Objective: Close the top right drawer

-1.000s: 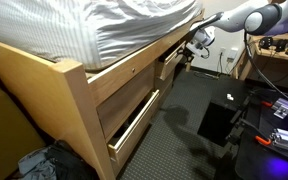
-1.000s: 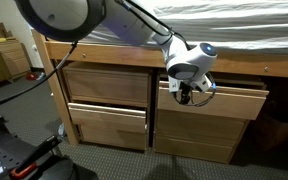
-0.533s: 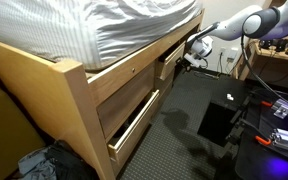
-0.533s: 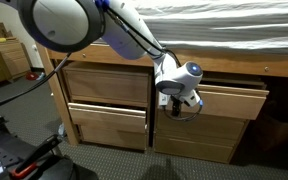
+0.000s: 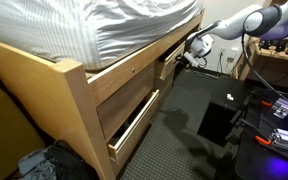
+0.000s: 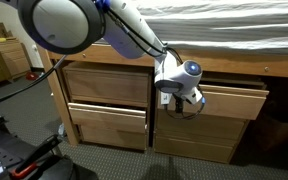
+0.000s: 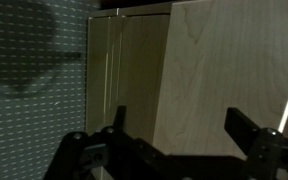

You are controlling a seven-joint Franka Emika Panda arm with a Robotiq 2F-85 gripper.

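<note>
The top right drawer (image 6: 234, 101) stands pulled out of the bed frame (image 6: 52, 75) under the striped mattress (image 6: 224, 25), its plain oak front projecting past the deeper drawer below (image 6: 199, 140). The gripper (image 6: 181, 99) hangs at the end of that front nearer the frame's centre, its fingers (image 7: 114, 132) spread wide in the wrist view with oak panel showing between them; contact cannot be told. Alongside, the long lower drawer (image 6: 106, 122) also stands partly out, beneath the wide plain drawer front (image 6: 106, 85).
</note>
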